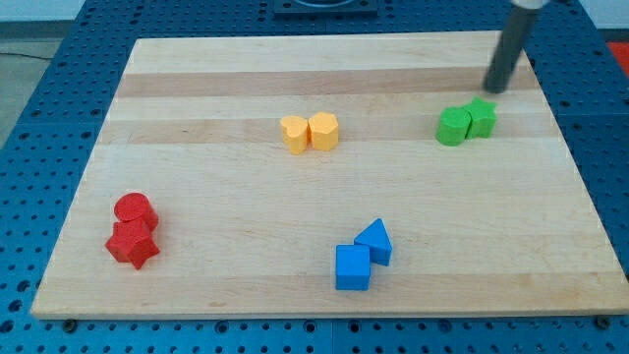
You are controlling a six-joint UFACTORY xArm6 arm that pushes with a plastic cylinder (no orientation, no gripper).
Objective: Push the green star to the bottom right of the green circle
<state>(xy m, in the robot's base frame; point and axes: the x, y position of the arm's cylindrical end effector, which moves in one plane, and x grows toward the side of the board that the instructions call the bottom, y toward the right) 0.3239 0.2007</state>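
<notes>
Tip position: my tip (494, 88) rests on the counter (295, 256) near the view's top right, just above and slightly to the right of the green pair.
End effector state: a bare rod with nothing to open or close; it holds nothing and touches no block.
Green star: the green star (482, 117) sits just below the tip, close but apart from it.
Green circle: the green circle (453, 127) lies at the star's left, touching it and a little lower in the view.
Key relation: the star lies almost straight down the view from my tip, a shade to the left.
Goal spot: below and to the right of the circle, which is bare wood now.
Judged next move: a push downward in the view should carry the star past the circle's right side; a leftward drift would likely shove the circle too.
Other blocks: two yellow blocks (310, 132), two red blocks (134, 231) and two blue blocks (362, 256) lie well apart from this.
</notes>
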